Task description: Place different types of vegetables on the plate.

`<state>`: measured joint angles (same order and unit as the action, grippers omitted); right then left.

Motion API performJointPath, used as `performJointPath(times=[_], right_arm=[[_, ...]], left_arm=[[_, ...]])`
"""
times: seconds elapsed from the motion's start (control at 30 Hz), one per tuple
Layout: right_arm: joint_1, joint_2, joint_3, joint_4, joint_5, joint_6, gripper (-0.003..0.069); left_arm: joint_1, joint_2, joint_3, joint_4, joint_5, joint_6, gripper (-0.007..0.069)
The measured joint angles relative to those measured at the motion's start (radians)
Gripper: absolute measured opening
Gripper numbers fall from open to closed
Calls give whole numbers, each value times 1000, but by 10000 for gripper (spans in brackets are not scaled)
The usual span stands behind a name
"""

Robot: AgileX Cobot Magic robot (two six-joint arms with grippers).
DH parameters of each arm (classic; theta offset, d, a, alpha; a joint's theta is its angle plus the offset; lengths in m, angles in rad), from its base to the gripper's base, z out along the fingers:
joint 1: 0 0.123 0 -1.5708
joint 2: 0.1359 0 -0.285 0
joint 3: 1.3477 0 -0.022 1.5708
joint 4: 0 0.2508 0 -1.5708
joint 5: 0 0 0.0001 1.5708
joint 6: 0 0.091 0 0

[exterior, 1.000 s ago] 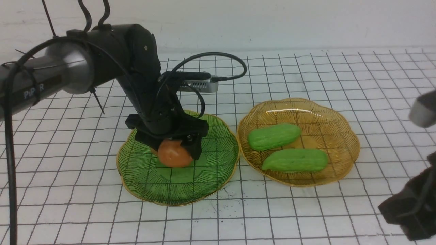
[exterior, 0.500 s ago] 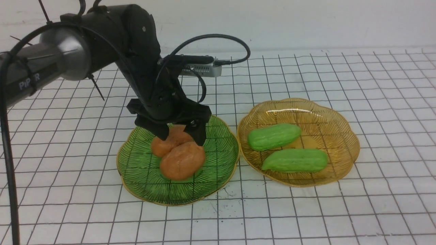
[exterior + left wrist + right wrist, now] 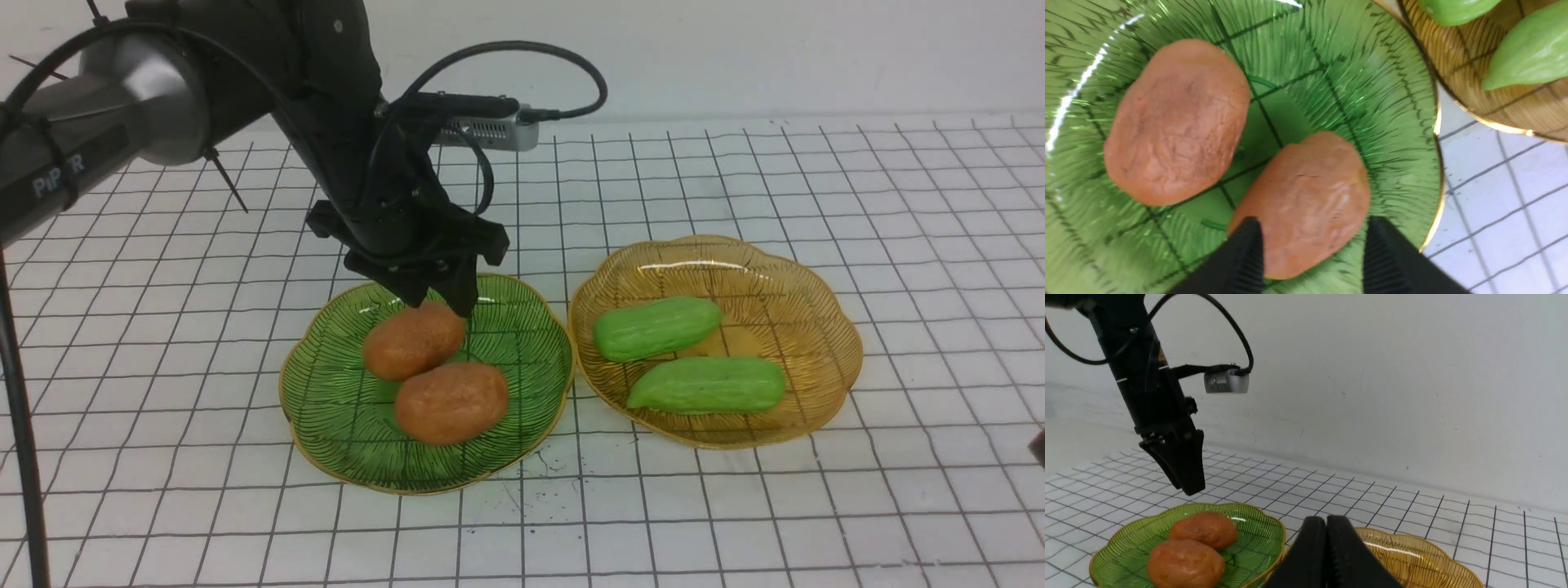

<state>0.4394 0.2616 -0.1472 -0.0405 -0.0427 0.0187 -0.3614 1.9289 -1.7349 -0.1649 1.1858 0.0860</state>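
Only wrist-side: right tool (image 3: 1326, 535) shut, empty.

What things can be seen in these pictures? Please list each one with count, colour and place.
potatoes: two, orange-brown, side by side in the green plate.
gourds: two, light green, lying in the amber plate.
green plate: one, gold rim, on the left side.
amber plate: one, gold rim, just right of the green plate.
table: one, white with black grid.
wall: one, white, behind the table.
left gripper: one, black, empty, above the green plate, jaws apart.
right gripper: one, black, shut, empty.
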Motion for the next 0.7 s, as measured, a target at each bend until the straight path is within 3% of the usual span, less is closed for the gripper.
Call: performJointPath(times=[0.07,0.1,0.23,0.33,0.7], right_arm=[[0,0,2,0,-6,0,-15],[0,0,2,0,-6,0,-15],[0,0,3,-1,-7,-1,-15],[0,0,3,-3,-8,-1,-15],[0,-56,66,0,29,-1,-15]], left_arm=[[0,0,-5,27,1,21,219],[0,0,-6,29,1,23,219],[0,-5,-72,97,39,32,56],[0,-34,-108,119,44,32,4],[0,-243,-119,193,66,32,-8]])
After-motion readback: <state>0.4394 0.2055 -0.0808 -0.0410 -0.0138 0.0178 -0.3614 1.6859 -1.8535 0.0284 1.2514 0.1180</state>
